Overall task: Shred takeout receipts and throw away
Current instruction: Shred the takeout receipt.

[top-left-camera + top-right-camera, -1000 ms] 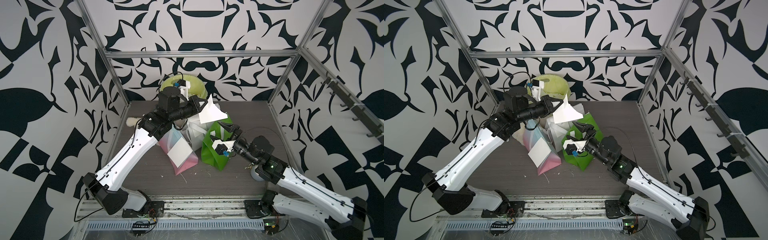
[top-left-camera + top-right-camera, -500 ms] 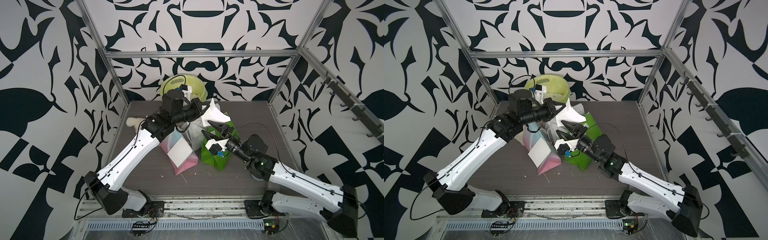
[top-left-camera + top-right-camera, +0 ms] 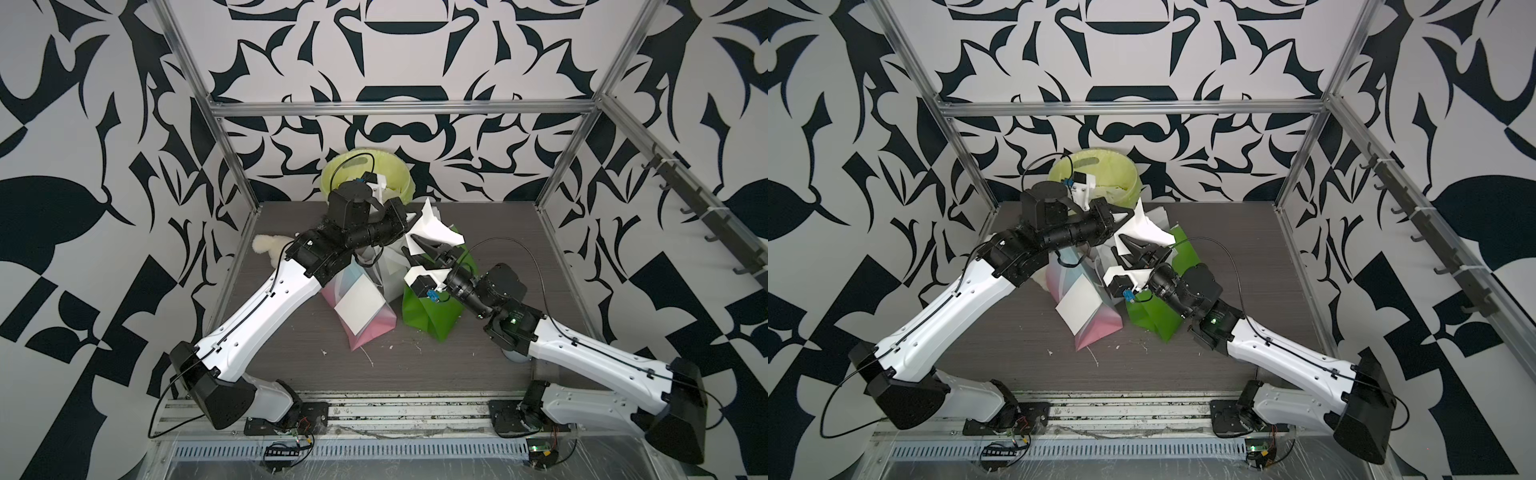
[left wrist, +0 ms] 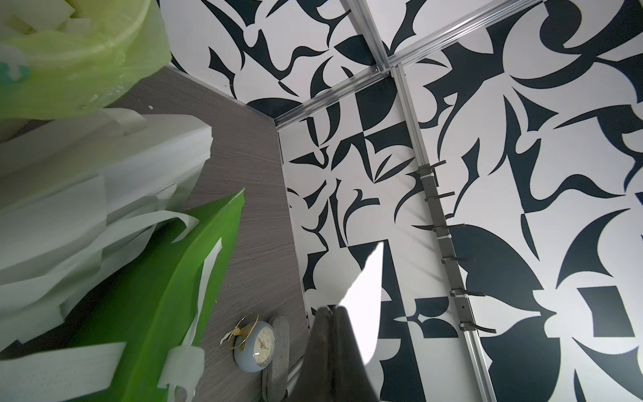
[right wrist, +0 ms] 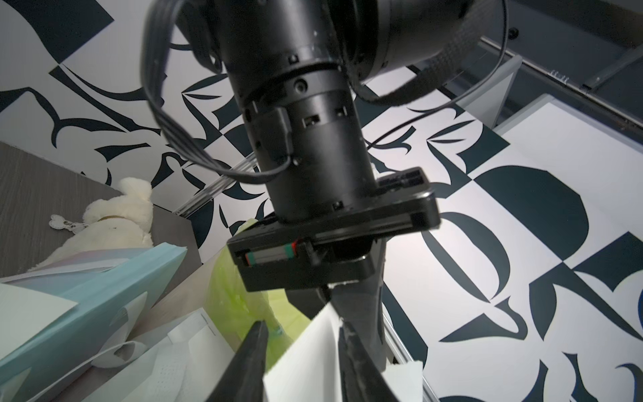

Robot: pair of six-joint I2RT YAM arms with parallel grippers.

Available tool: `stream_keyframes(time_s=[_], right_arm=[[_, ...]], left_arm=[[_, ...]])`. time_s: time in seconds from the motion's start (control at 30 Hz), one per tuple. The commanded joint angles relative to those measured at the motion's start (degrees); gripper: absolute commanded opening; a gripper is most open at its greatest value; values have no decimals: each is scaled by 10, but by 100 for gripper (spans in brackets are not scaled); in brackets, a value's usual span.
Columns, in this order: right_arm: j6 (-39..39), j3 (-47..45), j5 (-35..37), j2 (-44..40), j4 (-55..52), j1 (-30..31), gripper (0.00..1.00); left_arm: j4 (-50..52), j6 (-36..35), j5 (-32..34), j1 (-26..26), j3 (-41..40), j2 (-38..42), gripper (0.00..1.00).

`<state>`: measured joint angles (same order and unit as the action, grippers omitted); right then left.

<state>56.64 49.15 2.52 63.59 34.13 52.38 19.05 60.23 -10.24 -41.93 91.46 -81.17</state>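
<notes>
Frame centre, in both top views: left gripper (image 4: 330, 311) pinches the takeout receipt (image 3: 436, 227) aloft; right gripper (image 5: 301, 325) straddles its edge, jaws not yet clamped, presumably for tearing.

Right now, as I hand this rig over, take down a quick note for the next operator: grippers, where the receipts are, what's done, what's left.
Left gripper: shut on a white receipt, held up above the green bag.
Right gripper: open, fingers either side of that sheet's lower edge, not pinching yet.
Second receipt: lies whole on the pastel bag.
Bin: at the back of the table, with what look like pale scraps inside.
Done: some shreds binned, it seems.
Left: tear the held sheet, bin the pieces, then do the second receipt.
</notes>
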Motion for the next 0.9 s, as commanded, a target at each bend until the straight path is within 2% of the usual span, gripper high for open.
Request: stream_keyframes(time_s=[0.0,0.1,0.17,0.27,0.3,0.47,0.6,0.7,0.87], right_arm=[[-15,33,20,-5,34,2,33],[-21,35,22,-4,35,2,29],[-22,36,22,-4,32,2,19],[-32,38,21,-7,32,2,9],[-37,38,23,-7,31,2,0],[-91,49,46,-10,17,2,0],[-211,86,106,-8,-21,1,0],[-306,113,117,-2,-58,-3,0],[-422,125,150,5,-57,-22,0]], left_arm=[[-12,-1,4,-4,-6,3,0],[-11,-3,6,-7,-6,3,0],[-11,-4,6,-7,-6,3,0],[-13,-6,9,-7,-6,4,0],[-13,-7,10,-7,-6,3,0],[-16,-6,11,-7,-9,6,0],[-51,-4,16,-7,-33,20,0],[-86,-2,23,-7,-57,36,0],[-145,-1,45,-7,-99,67,0]])
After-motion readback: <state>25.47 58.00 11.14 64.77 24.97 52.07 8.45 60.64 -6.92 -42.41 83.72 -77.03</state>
